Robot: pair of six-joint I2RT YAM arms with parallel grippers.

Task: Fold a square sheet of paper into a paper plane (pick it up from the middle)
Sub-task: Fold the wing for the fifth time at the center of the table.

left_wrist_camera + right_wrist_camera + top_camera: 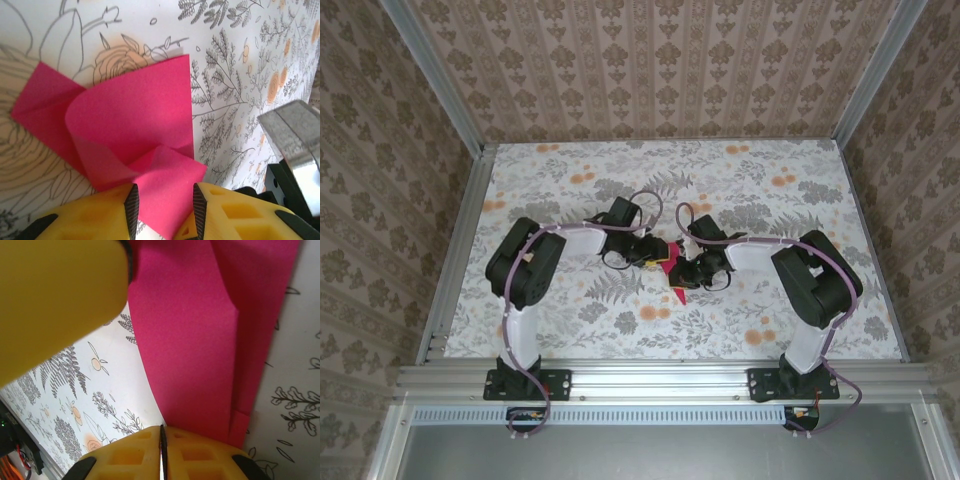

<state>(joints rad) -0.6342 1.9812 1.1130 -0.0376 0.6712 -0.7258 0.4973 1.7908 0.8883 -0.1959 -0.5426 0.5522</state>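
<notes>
We record the square sheet of paper (672, 270), partly folded and curling, over the middle of the floral table (570, 180), with the right gripper (162, 435) pressed together on its edge and the left gripper (163, 201) spread, a folded corner lying in its gap.

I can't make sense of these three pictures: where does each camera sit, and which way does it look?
Top external: above and behind the bases, looking down at the table; the left arm, right arm and pink paper show.
Left wrist: on the left arm, looking past the left end effector at the paper.
Right wrist: on the right arm, looking past the right end effector at the paper.
Shared: all see the paper and floral table.
</notes>
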